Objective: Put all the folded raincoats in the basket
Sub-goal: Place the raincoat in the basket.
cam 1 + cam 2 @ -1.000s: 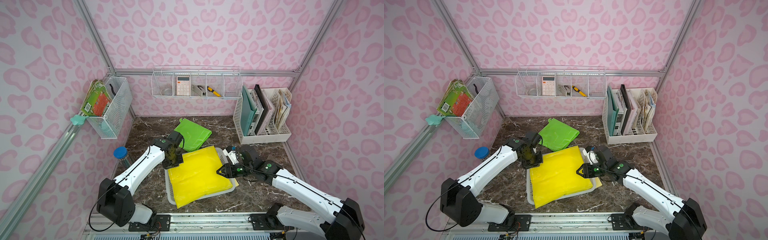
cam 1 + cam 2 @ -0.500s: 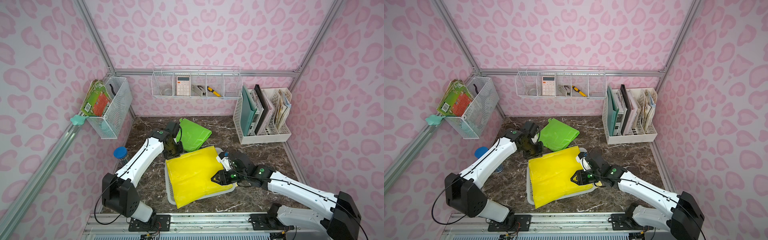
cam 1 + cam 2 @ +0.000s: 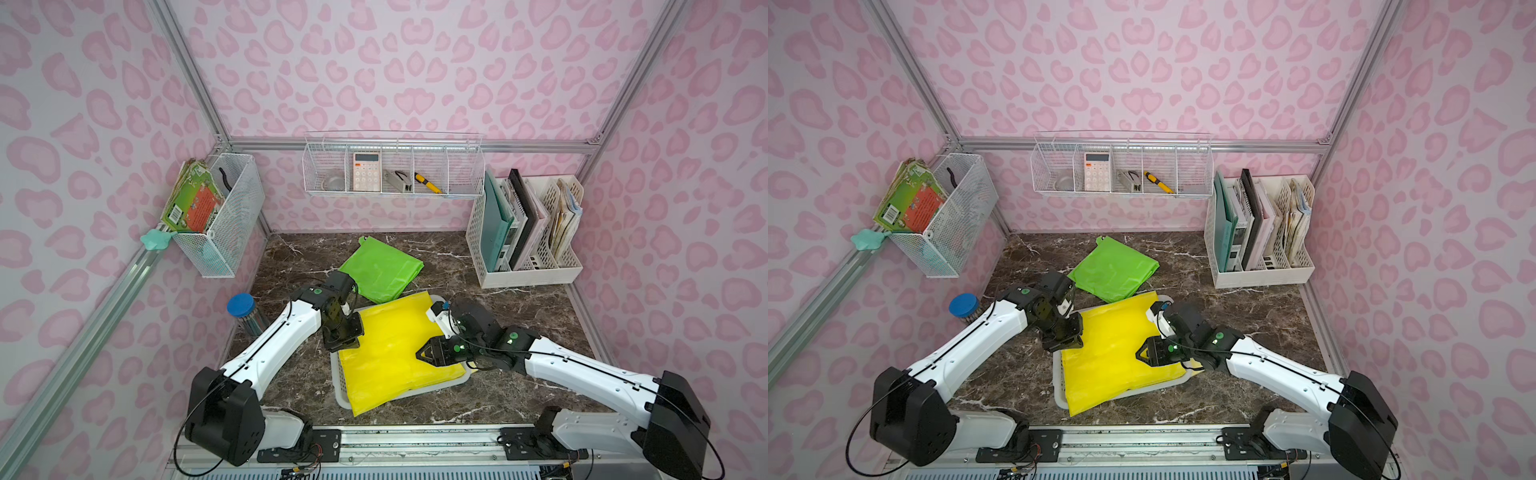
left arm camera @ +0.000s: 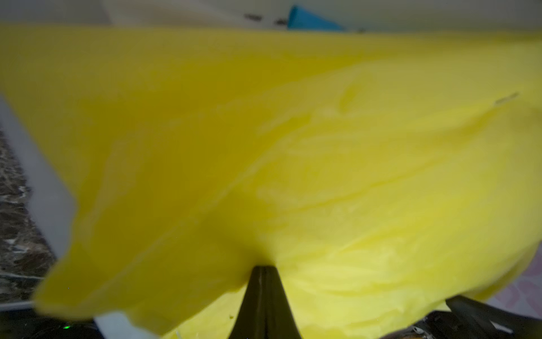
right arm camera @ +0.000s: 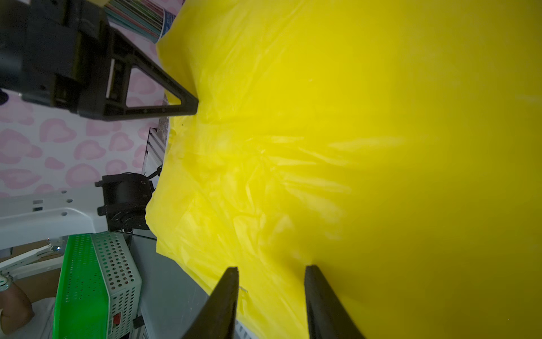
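The folded yellow raincoat (image 3: 390, 353) (image 3: 1113, 361) lies spread over the low pale basket (image 3: 340, 399) (image 3: 1059, 397) and hides most of it; one corner hangs over the front rim. My left gripper (image 3: 343, 340) (image 3: 1065, 343) is shut, its tip pressed against the raincoat's left edge. The left wrist view shows that tip (image 4: 263, 268) touching yellow plastic (image 4: 322, 146). My right gripper (image 3: 420, 355) (image 3: 1140, 355) (image 5: 271, 268) stands open over the raincoat's right part (image 5: 366, 146), fingertips at the sheet, nothing pinched. The left gripper (image 5: 192, 108) also shows in the right wrist view.
A green folded raincoat (image 3: 382, 270) lies just behind the basket. A blue-lidded jar (image 3: 242, 305) stands at the left. A white file holder (image 3: 528, 245) stands at the back right, and wire baskets (image 3: 395, 170) hang on the walls. The right wrist view shows a green perforated crate (image 5: 88, 278).
My left gripper went back to the raincoat's far-left corner, then came forward along its left edge. My right gripper slid a little leftward over the raincoat and narrowed slightly.
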You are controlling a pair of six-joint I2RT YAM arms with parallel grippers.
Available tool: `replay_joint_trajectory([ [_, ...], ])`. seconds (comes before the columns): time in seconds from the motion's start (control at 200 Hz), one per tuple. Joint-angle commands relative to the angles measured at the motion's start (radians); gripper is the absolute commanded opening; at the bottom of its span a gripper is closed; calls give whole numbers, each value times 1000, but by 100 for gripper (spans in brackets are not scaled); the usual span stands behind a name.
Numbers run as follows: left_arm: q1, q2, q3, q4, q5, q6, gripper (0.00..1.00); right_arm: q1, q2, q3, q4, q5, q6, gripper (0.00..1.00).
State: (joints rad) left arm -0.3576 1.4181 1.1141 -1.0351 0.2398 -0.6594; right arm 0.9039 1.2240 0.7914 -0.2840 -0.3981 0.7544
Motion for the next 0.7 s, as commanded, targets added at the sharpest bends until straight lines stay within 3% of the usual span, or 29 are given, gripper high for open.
replay_joint_trajectory([
  [0.0,6,84,73,-9,-139,7,0,5,9,-17,16,1,7,41],
  [0.12,24,156,147,-11,-180,31,0,18,7,-39,8,17,15,41],
  [0.265,35,188,174,-24,-106,51,0,20,-11,-60,6,21,18,41],
  [0.43,34,55,88,31,45,41,0,9,-54,-36,-18,61,-7,42],
  [0.57,14,-24,-2,62,182,16,0,-62,-71,-40,-11,56,-10,42],
  [0.695,-57,-46,-57,53,141,-9,1,-114,-56,-39,9,16,-4,41],
])
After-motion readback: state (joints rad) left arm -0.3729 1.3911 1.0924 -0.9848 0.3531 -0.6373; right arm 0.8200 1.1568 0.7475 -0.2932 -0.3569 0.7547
